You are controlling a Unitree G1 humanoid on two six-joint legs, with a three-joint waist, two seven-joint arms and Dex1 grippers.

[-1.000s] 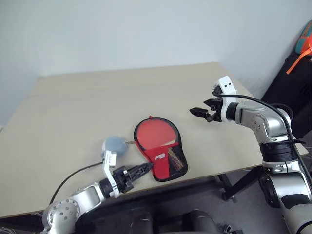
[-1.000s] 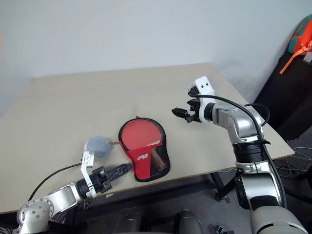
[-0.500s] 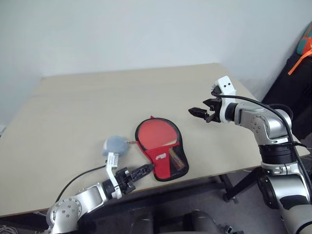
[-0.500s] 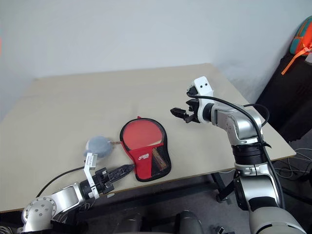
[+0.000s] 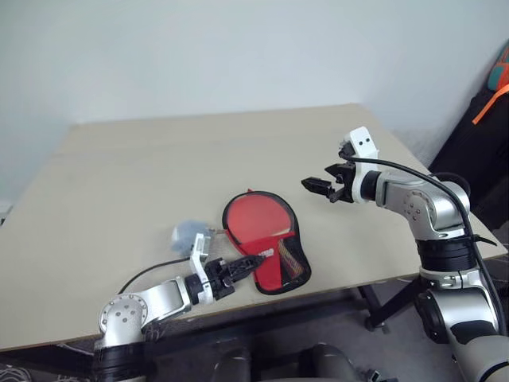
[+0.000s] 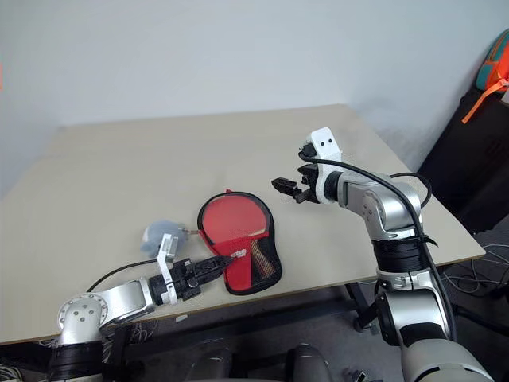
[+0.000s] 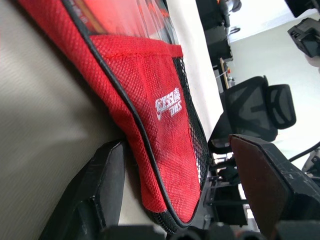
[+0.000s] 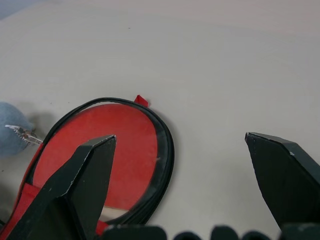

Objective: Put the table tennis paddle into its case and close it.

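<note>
The case (image 5: pixel 278 259) lies flat near the table's front edge, black-piped, with its red logo panel (image 7: pixel 160 100) towards me. Through the clear side shows the red face of the table tennis paddle (image 5: pixel 256 219), which sits inside. My left gripper (image 5: pixel 250 262) is low over the table at the case's narrow end. It is open, and the edge of the red panel runs between its fingers (image 7: pixel 100 200). My right gripper (image 5: pixel 316 188) hangs open in the air to the right of the case and above it, with nothing between its fingers (image 8: pixel 80 185).
A pale blue-grey soft lump (image 5: pixel 184 233) lies just left of the case, partly behind my left wrist. The beige table (image 5: pixel 119 175) drops off close by at the front and right. Dark bags (image 5: pixel 485 135) and an office chair (image 7: pixel 260 110) stand beyond the right edge.
My left gripper has slid forward and right, from just short of the case to over its red panel, and its wrist has rolled. The right gripper has moved slightly to the left.
</note>
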